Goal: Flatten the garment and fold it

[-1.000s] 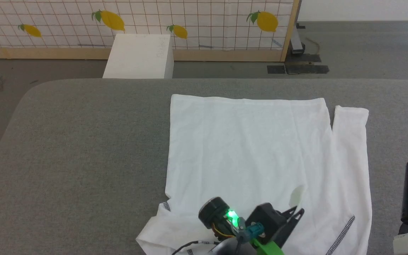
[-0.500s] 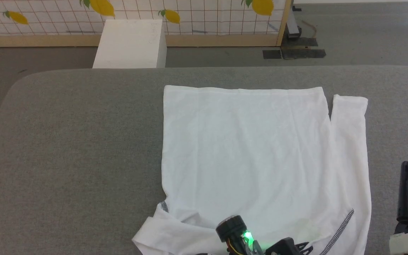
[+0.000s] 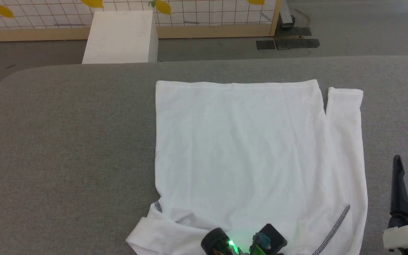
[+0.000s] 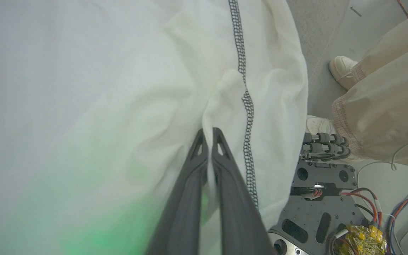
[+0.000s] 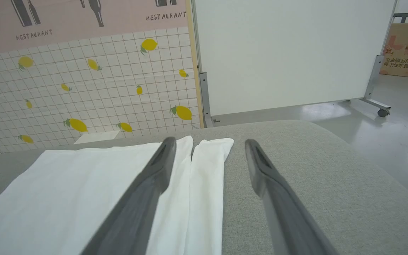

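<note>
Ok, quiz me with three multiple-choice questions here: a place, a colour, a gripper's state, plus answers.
1. Where is the white box relative to the table and the garment?
A. On the garment
B. On the table, beside it
C. Beyond the table's far edge
2. What colour is the garment's zigzag stitching?
A. Dark grey
B. Red
C. Yellow
3. What state is the left gripper in?
A. Wide open
B. Shut on the garment
C. Shut on the box
Answers: 1 C, the table's far edge hides its base; 2 A, dark seam on white cloth; 3 B, cloth is pinched in its closed jaws.
</note>
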You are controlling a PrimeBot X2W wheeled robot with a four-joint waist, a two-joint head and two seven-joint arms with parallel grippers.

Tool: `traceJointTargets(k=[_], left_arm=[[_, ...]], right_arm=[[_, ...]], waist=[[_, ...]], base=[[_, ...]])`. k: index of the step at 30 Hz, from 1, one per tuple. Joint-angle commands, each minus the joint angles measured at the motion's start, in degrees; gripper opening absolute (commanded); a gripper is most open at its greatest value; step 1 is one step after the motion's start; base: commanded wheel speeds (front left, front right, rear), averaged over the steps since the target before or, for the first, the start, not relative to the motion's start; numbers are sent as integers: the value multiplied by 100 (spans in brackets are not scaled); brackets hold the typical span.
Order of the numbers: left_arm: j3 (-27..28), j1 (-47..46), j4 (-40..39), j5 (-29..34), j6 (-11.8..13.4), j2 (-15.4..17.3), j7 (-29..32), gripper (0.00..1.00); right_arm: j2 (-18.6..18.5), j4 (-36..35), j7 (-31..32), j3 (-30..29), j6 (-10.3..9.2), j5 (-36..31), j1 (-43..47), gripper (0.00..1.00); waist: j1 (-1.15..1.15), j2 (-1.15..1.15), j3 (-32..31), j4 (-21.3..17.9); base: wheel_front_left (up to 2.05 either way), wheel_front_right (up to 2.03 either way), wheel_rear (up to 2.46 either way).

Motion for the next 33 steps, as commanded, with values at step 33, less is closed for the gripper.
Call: traceJointTargets(k=[33], left_arm=[[3788, 1321, -3197, 202, 1919, 1864, -2395, 100]], right_arm=[[4, 103, -84, -96, -9, 121, 247, 100]], waist=[[0, 0, -346, 392]], base=[[0, 0, 0]])
